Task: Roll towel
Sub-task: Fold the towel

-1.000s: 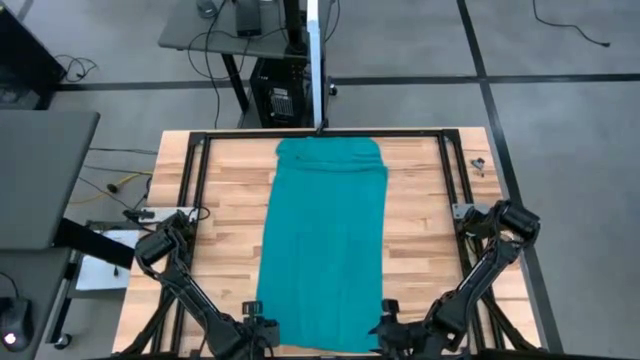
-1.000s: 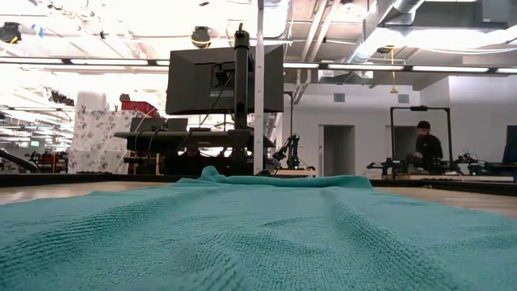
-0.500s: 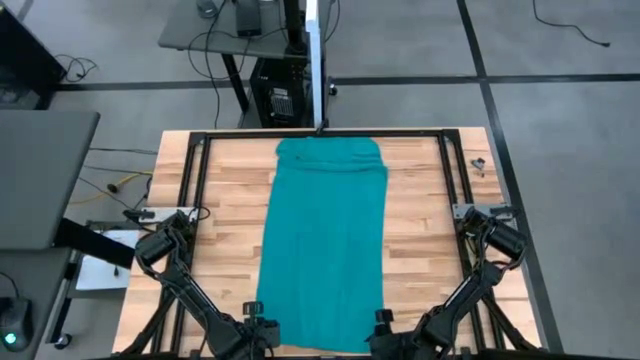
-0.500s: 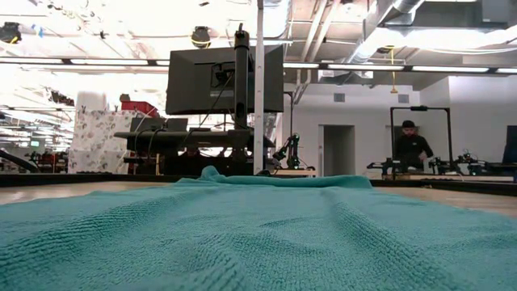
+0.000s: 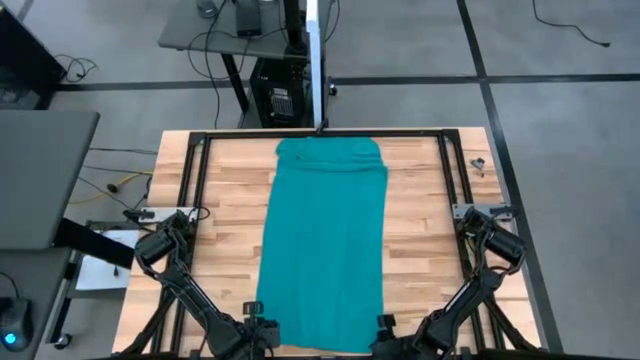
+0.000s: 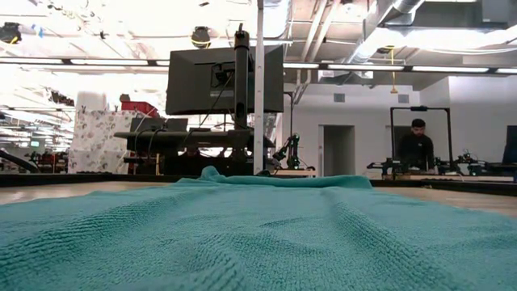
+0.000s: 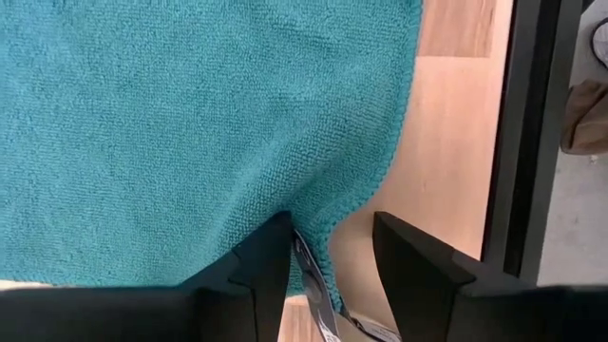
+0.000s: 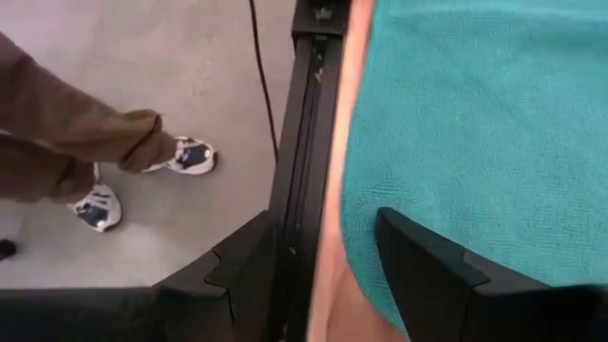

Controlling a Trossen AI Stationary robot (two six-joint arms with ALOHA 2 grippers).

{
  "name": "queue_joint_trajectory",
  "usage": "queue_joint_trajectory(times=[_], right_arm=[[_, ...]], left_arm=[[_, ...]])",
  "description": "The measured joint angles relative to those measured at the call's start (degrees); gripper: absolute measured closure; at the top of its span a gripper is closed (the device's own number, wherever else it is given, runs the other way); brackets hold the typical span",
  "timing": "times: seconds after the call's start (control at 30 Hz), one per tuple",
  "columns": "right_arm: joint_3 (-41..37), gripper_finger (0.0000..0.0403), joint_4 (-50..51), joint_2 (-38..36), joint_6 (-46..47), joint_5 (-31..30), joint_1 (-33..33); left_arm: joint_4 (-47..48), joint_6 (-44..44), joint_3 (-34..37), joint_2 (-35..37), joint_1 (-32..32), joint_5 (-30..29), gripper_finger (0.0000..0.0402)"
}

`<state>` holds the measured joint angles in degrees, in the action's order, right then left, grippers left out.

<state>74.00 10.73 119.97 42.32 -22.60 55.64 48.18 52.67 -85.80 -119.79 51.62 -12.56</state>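
The teal towel (image 5: 325,250) lies flat as a long strip from the table's far edge to its near edge, with a small bunched fold at its far end (image 5: 330,160). It fills the low view's foreground (image 6: 258,234). My left gripper (image 5: 258,320) is open at the towel's near left corner. In the left wrist view that corner (image 7: 328,214) lies between the gripper's (image 7: 331,223) two fingers. My right gripper (image 5: 383,325) is open at the towel's near right corner. Its fingers (image 8: 323,220) stand over the towel's near edge and the table's rail. My left gripper points steeply down, one finger (image 7: 266,256) over the cloth of the near left corner and the other (image 7: 404,256) over bare wood. I cannot tell whether they touch the towel.
A black metal frame (image 5: 190,200) runs around the wooden table top (image 5: 230,200), with a rail (image 8: 299,123) close beside the towel's near right corner. A small object (image 5: 478,165) lies at the far right. A person's legs and shoes (image 8: 114,161) stand on the floor beyond the table's near edge.
My right arm has sunk and folded, bringing its gripper down toward the towel's near right corner. The towel lies as before.
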Motion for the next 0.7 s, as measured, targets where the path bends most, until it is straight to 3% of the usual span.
queue_joint_trajectory(times=[0.4,0.7], right_arm=[[0.20,0.0229,3.01,0.13,1.51,-0.14,-1.71],[0.13,0.0279,3.93,0.11,2.25,1.01,-2.04]], left_arm=[[-0.10,-0.56,0.00,0.00,-0.04,-0.26,0.0269],[-0.10,-0.49,0.00,0.00,-0.03,-0.20,0.0269]])
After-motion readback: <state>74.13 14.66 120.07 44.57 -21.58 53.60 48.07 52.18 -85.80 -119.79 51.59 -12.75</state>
